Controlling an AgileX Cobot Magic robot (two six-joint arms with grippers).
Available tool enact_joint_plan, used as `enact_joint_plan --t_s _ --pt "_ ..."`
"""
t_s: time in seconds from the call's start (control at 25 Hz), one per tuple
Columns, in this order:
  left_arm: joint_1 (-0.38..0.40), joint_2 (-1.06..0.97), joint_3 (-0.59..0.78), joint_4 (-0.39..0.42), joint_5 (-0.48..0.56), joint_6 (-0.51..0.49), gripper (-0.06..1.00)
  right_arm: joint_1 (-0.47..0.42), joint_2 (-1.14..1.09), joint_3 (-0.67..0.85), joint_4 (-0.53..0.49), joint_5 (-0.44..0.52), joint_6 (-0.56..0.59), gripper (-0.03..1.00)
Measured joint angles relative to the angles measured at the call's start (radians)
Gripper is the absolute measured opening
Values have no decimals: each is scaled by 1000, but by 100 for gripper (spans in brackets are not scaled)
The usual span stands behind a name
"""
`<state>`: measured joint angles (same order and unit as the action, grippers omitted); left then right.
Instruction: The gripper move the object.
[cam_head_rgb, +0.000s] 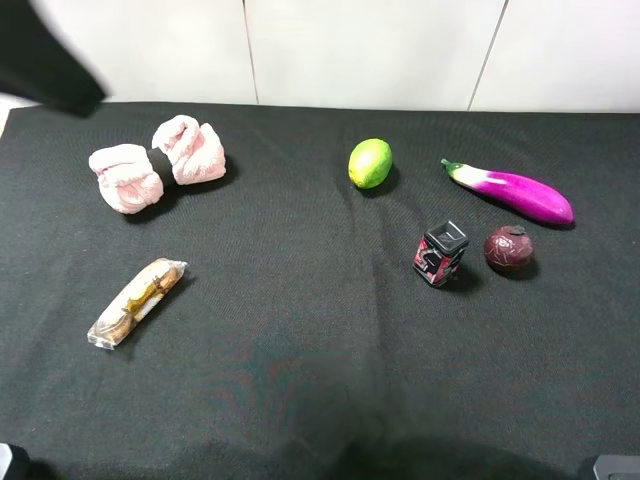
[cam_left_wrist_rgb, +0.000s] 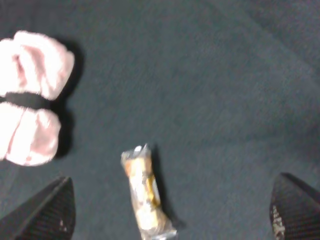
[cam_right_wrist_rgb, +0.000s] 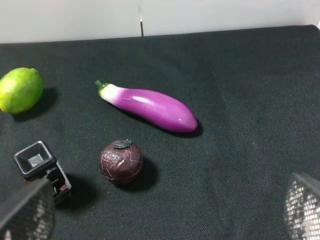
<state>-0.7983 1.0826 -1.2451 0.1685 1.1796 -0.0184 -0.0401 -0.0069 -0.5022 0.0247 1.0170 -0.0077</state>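
Ahead of my right hand, between its two fingertips as I look down, sits the dark maroon ball on the black worktop, untouched and resting alone with its little stem up. My right fingers are spread wide, holding nothing. Just beyond the ball lies the purple eggplant, near it but apart. Off toward my left finger stands the small black-and-red box, just beside the ball, and farther past that the green lime. My left hand hovers well away over the other side of the worktop, its fingers also spread and empty; a wrapped snack lies between them, and a pink fluffy bundle with a black band sits farther out.
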Motion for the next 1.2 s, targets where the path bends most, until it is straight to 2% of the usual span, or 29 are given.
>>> enact_joint_plan --t_s 0.24,0.64,0.84,1.2 --pt "18 -204 125 32 0 0 97 0 0 0 0 0 0 69" --pt "33 -451 299 35 0 -13 99 0 0 0 0 0 0 69" --pt "147 -505 374 30 0 -49 99 0 0 0 0 -1 0 69" --pt "434 -645 465 -47 0 -56 99 0 0 0 0 -1 0 69"
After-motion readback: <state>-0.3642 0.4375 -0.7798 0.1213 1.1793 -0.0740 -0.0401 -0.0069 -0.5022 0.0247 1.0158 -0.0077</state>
